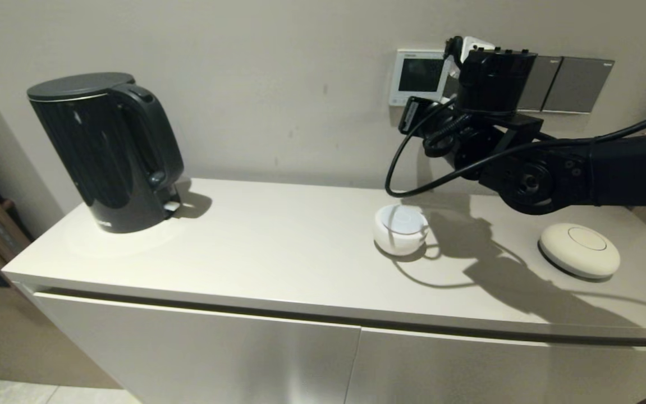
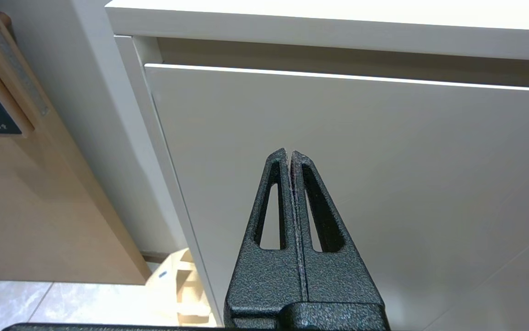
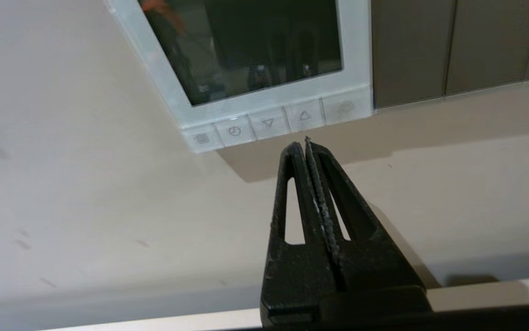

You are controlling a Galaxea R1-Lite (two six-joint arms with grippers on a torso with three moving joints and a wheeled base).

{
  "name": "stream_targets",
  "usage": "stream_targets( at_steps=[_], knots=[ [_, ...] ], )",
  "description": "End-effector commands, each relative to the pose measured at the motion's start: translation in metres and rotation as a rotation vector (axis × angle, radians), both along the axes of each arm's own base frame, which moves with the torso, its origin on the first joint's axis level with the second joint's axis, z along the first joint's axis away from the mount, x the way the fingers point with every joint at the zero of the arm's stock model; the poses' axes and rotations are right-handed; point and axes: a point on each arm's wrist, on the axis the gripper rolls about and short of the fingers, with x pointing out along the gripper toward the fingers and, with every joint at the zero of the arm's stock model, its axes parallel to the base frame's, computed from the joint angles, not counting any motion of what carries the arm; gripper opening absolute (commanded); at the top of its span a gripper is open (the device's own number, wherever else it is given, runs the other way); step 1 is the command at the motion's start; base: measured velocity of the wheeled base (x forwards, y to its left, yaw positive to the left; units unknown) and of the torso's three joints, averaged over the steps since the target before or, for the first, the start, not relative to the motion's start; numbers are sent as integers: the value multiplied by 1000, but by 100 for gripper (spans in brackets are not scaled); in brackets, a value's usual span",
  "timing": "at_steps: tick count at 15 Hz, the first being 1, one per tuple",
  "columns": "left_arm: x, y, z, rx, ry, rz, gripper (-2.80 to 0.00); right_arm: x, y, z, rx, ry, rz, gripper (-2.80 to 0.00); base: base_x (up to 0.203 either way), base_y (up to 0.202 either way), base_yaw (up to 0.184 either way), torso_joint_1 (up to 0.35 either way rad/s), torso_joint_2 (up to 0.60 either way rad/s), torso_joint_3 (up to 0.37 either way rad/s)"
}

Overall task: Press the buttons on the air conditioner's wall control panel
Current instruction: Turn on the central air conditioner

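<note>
The air conditioner's wall control panel [image 1: 418, 76] is a small white-framed thermostat on the wall above the counter; its screen is dark. In the right wrist view the panel [image 3: 354, 46] shows close up, with the row of pale buttons [image 3: 268, 123] along its bottom strip. My right gripper [image 3: 302, 143] is shut and empty. Its tips sit just under the strip, below the up-triangle button [image 3: 304, 116], and I cannot tell if they touch. In the head view the right wrist [image 1: 496, 73] covers the panel's right edge. My left gripper [image 2: 289, 152] is shut and empty, low in front of the cabinet door.
Dark grey switch plates [image 1: 575, 84] adjoin the panel on the right. On the counter [image 1: 278, 235] stand a black kettle [image 1: 106, 148] at the left, a small white round dish [image 1: 401, 227] under the right arm, and a cream round disc [image 1: 579, 249] at the right.
</note>
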Motion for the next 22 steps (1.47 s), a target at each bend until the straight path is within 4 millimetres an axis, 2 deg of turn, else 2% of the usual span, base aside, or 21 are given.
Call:
stream_targets(
  at_steps=[1, 12, 22],
  knots=[
    [0, 0, 0, 0, -1, 0, -280, -7, -5, 10, 9, -23, -6, -280, 0, 0, 0, 0, 0, 0],
    [0, 0, 0, 0, -1, 1, -280, 0, -4, 2, -2, -7, -14, -280, 0, 0, 0, 0, 0, 0],
    [0, 0, 0, 0, 0, 0, -280, -2, -13, 7, 2, -13, -37, -280, 0, 0, 0, 0, 0, 0]
  ],
)
